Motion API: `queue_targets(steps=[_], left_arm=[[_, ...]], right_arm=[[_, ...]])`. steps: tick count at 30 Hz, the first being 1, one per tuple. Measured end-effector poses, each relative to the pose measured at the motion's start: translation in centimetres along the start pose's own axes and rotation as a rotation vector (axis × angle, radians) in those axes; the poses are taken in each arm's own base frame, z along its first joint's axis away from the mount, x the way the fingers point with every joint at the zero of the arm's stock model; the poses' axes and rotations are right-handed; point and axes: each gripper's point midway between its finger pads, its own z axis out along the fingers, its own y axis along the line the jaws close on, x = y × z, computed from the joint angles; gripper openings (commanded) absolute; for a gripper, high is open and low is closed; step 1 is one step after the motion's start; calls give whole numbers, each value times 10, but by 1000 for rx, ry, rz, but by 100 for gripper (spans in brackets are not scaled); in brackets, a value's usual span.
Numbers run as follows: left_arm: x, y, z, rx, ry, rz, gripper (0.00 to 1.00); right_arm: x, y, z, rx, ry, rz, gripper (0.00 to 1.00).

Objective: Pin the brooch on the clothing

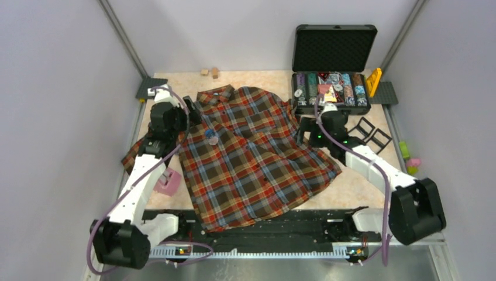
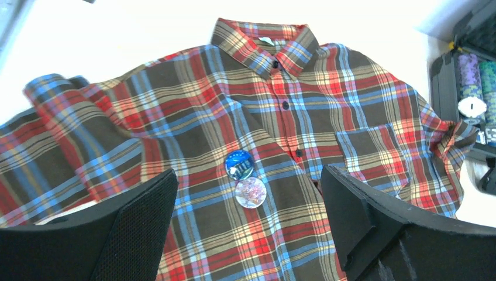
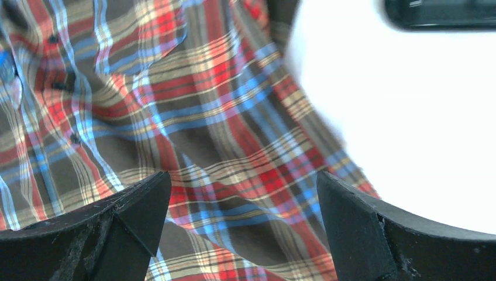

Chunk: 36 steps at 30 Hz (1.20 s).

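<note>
The plaid shirt point(image 1: 257, 164) lies spread flat on the table, collar toward the back. The brooch point(image 1: 210, 136), a blue disc with a pale pinkish disc touching it, rests on the shirt's chest beside the button line. In the left wrist view the brooch point(image 2: 240, 165) lies on the shirt point(image 2: 193, 117), ahead of and between my fingers. My left gripper point(image 1: 190, 112) point(image 2: 248, 175) is open and empty, hovering over the shirt's shoulder. My right gripper point(image 1: 304, 130) point(image 3: 243, 178) is open and empty above the shirt point(image 3: 205, 117) near its far sleeve edge.
An open black case point(image 1: 333, 88) with rows of chips stands at the back right. A pink block point(image 1: 169, 182) lies by the left arm. Black frames point(image 1: 372, 133) sit right of the right gripper. Small wooden blocks point(image 1: 209, 72) lie at the back.
</note>
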Motion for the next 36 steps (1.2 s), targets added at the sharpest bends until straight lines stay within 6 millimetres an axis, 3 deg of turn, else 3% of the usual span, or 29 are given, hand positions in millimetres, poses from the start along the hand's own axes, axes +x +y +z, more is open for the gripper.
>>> queue_targets(steps=[5,15,18,26,36], left_arm=[[-13,9,-34,-44,-38,-4,95],[-61,14,-104,-60,-190,100,95],[-60,22,-119,-67,-253,111,95],[-50,32,-128,-85,-278,118,98],[-50,32,-127,-85,-278,124,98]], right_arm=[[-34,-33,-37,72,-119,59,99],[-100,-41,-141,132,-529,7,99],[-102,-47,-163,147,-641,-7,99],[-85,-68,-165,224,-676,-34,99],[-86,-71,-167,240,-687,-40,98]])
